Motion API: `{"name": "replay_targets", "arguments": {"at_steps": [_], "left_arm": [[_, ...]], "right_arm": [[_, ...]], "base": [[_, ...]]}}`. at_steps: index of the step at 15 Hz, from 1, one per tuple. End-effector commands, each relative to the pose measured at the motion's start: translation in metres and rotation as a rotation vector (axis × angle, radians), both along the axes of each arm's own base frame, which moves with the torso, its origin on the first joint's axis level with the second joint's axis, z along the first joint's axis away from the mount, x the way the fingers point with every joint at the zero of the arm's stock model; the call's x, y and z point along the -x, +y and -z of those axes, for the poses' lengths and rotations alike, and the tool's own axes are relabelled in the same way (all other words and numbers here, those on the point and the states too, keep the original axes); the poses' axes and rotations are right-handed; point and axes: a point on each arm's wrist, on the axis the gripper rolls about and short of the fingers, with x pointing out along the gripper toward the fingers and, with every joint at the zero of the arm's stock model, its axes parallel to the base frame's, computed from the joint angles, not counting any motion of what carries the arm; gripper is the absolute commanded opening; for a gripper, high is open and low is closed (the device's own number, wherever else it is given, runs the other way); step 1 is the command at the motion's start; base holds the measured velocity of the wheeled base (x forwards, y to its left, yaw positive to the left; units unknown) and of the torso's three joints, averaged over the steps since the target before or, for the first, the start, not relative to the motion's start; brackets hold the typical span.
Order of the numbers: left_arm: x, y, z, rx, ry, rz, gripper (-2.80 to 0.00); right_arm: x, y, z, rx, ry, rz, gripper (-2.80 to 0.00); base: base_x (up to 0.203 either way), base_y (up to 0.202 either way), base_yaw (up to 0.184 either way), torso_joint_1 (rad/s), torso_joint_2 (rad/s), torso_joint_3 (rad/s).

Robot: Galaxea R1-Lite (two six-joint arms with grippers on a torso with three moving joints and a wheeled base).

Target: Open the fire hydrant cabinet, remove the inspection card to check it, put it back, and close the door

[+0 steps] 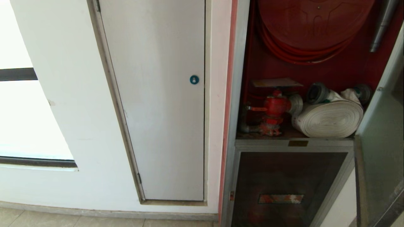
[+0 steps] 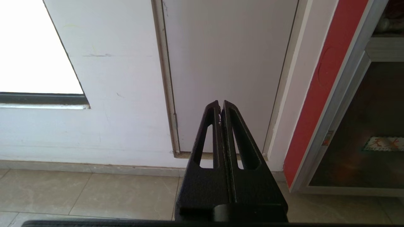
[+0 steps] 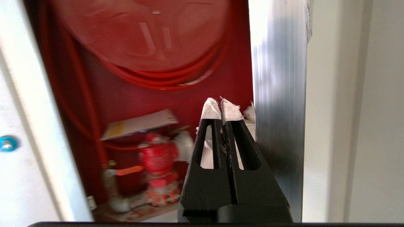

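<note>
Likely light, thin and slick under its laminate, the card [image 1: 277, 82] lies flat atop the valve [image 1: 274, 108] inside the open cabinet [image 1: 239, 94], best pinched at its overhanging edge by the right gripper [image 3: 220, 101], whose fingers are pressed together, empty.

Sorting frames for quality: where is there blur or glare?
Right wrist view: valve and card are smeared, door frame streaked. Head view: window blown out white, cabinet interior dim. Left wrist view: sharp, window overexposed.
</note>
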Motion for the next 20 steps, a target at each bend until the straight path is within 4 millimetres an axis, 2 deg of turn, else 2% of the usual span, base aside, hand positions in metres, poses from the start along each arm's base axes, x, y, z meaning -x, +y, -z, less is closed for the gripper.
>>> {"name": "replay_targets", "arguments": {"at_steps": [1,6,11,16,20], "left_arm": [[0.000,0.000,0.000,0.000,0.001,-0.001,-2.80],[0.000,0.000,0.000,0.000,0.000,-0.001,-2.80],[0.000,0.000,0.000,0.000,0.000,-0.001,-2.80],[0.000,0.000,0.000,0.000,0.002,-0.001,-2.80],[0.000,0.000,0.000,0.000,0.001,-0.001,-2.80]], "right_arm": [[0.020,-0.015,-0.001,-0.021,-0.024,0.033,-2.80],[0.042,-0.034,0.011,-0.010,0.058,0.137,-2.80],[0.038,-0.048,0.014,0.003,0.120,0.326,-2.80],[0.038,-0.071,0.020,0.001,0.203,0.615,-2.80],[0.040,-0.084,0.024,-0.007,0.250,0.766,-2.80]], "base": [[0.000,0.000,0.000,0.000,0.00,0.000],[0.000,0.000,0.000,0.000,0.00,0.000],[0.000,0.000,0.000,0.000,0.00,0.000],[0.000,0.000,0.000,0.000,0.00,0.000],[0.000,0.000,0.000,0.000,0.00,0.000]]}}
